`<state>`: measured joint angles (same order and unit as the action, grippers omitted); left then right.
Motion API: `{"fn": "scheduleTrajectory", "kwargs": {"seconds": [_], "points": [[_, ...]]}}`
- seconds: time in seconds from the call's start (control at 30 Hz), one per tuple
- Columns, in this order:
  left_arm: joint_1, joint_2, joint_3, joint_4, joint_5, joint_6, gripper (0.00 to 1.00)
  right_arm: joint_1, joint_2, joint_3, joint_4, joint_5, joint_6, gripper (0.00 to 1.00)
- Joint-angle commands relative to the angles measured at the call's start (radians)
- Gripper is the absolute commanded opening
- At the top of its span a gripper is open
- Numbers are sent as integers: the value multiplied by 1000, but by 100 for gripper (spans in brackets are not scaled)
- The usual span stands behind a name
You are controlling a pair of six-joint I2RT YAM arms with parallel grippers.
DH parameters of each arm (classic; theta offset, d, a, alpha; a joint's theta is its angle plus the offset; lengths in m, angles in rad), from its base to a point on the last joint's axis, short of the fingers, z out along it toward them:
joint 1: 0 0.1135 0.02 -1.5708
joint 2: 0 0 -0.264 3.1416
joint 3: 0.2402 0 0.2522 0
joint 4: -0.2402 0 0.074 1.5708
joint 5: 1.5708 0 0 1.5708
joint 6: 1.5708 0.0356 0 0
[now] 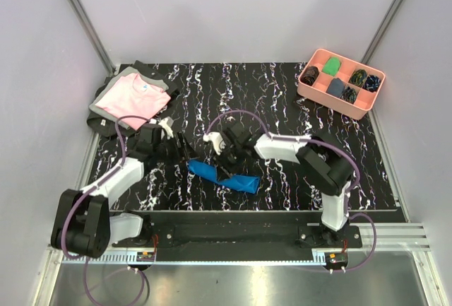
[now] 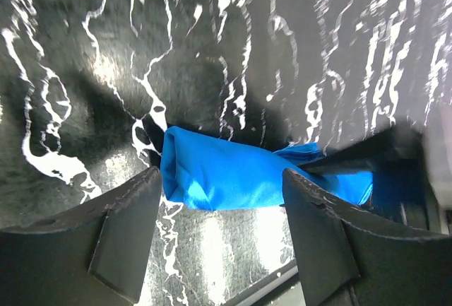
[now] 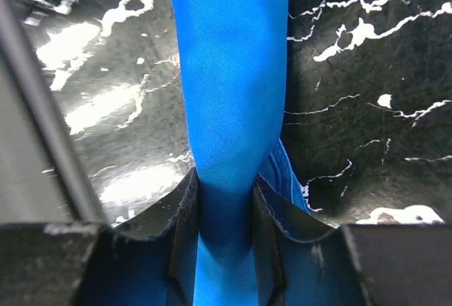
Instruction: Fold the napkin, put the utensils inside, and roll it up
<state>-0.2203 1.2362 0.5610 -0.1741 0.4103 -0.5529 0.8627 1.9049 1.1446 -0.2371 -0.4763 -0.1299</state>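
Far left rear: soft pink folded shirt (image 1: 133, 96) atop grey and black folded clothes, on a black table (image 1: 282, 101) veined white like marble. Next, left gripper (image 2: 220, 179) spread apart, gripping nothing, just by one end of the napkin (image 1: 224, 176): shiny royal-blue satin, rolled into a smooth tube near front centre. Then right gripper (image 3: 224, 200) clamped across the roll. Far right rear: salmon compartment tray (image 1: 339, 102) of small cloth bundles.

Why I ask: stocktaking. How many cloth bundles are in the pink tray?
6 in the tray: a green bundle at the back, a grey bundle nearer, one dark bundle at the left, three dark bundles rightward. Others may hide beneath.
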Motion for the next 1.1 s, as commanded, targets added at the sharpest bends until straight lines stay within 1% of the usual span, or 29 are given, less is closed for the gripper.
{"fn": "scheduleTrajectory", "kwargs": {"seconds": [0.0, 0.07, 0.23, 0.27, 0.5, 0.6, 0.63, 0.67, 0.93, 1.0, 1.03, 1.07], "points": [[6, -95, -45, 48, -47, 16, 72, -89, 106, 47, -114, -344, 82, 33], [6, -133, -87, 97, -30, 8, 73, -122, 141, 81, -122, -440, 107, 32], [4, -139, -144, 169, -8, 1, 73, -163, 198, 136, -131, -564, 124, 32], [4, -135, -151, 171, -5, -4, 73, -171, 218, 141, -131, -596, 148, 32], [4, -100, -190, 309, 24, -2, 68, -198, 289, 172, -159, -682, 159, 31], [1, -71, -193, 338, 44, -8, 62, -208, 310, 179, -163, -688, 167, 31], [-2, -63, -194, 346, 48, -8, 58, -215, 315, 184, -166, -694, 174, 31], [-4, -58, -197, 352, 54, -13, 56, -218, 327, 188, -165, -703, 179, 30], [-37, 15, -208, 401, 102, -30, 49, -241, 376, 216, -176, -740, 204, 30], [-45, 37, -208, 416, 111, -31, 46, -245, 381, 224, -177, -737, 204, 28], [-47, 45, -207, 423, 116, -31, 43, -245, 375, 228, -185, -731, 205, 28], [-48, 61, -202, 421, 120, -31, 30, -245, 372, 228, -186, -726, 205, 28]]}}
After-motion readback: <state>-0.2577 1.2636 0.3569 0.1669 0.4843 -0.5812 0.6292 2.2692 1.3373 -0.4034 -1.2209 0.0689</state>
